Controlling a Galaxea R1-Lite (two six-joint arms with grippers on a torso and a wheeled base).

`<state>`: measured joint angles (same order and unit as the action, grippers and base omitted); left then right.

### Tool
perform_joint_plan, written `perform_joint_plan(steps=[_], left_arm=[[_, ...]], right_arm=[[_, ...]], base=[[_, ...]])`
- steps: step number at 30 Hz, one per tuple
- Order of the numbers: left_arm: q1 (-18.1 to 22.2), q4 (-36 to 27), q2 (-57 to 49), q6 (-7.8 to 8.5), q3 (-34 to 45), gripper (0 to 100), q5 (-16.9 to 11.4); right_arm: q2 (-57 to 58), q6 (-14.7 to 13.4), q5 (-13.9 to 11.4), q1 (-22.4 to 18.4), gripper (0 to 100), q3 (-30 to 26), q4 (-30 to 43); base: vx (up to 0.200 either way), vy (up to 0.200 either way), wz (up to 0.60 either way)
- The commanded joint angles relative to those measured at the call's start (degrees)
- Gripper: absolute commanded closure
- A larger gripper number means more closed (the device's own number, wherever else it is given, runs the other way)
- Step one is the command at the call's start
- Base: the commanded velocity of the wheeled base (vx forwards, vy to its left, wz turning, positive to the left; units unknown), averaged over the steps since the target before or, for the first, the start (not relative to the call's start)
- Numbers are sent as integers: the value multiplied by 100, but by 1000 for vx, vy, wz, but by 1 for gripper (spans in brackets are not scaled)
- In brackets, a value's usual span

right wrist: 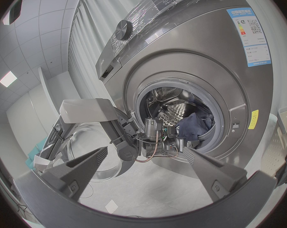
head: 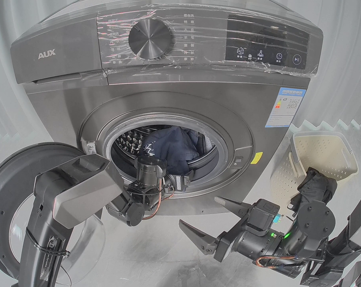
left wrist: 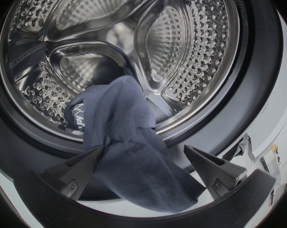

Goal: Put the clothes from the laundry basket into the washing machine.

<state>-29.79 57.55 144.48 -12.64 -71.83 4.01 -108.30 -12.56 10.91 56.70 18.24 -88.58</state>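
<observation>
The washing machine point(head: 180, 96) stands with its door point(head: 13, 188) swung aside. A navy garment point(head: 172, 146) fills the drum mouth, the left end effector point(head: 186, 179) at its rim. The right end effector point(head: 198, 211), fingers spread, hangs beside the laundry basket point(head: 339, 156) holding dark clothes point(head: 315, 186).

Maker's logo point(head: 46, 54) on washing machine point(head: 212, 100), blue energy label point(head: 286, 107) and yellow sticker point(head: 257, 157) on its front

Looks like a staged test room: pale curtains point(head: 347, 72) hang behind the washing machine point(head: 228, 100) ahead of my right gripper point(head: 198, 211), plastic film point(head: 204, 36) wraps its control panel point(head: 267, 46), and gridded ceiling tiles point(right wrist: 39, 32) run above
</observation>
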Motion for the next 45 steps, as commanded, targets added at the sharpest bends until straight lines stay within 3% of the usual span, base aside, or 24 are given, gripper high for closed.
perform_joint_plan(steps=[1,8,9,16,23,36,40,45], left_arm=[[35,-157,36,42,28,0,30],[61,-403,27,60,37,0,100],[61,-403,27,60,37,100,100],[53,-394,27,51,-68,100,100],[105,-341,54,-45,-877,100,161],[334,-165,810,-45,-2960,100,539],[422,-297,1214,-45,-4023,100,662],[492,-429,1354,-54,-4276,100,698]], right_arm=[[-16,-1,-1,17,0,4,-2],[-16,-1,-1,17,0,4,-2],[-16,-1,-1,17,0,4,-2],[-16,-1,-1,17,0,13,-2],[-16,-1,-1,17,0,31,-2],[-7,-1,-1,17,0,40,-2],[-7,8,-1,8,0,40,-2],[-16,8,-1,8,0,40,-2]], base=[[0,0,0],[0,0,0],[0,0,0],[0,0,0],[0,0,0],[0,0,0],[0,0,0],[0,0,0]])
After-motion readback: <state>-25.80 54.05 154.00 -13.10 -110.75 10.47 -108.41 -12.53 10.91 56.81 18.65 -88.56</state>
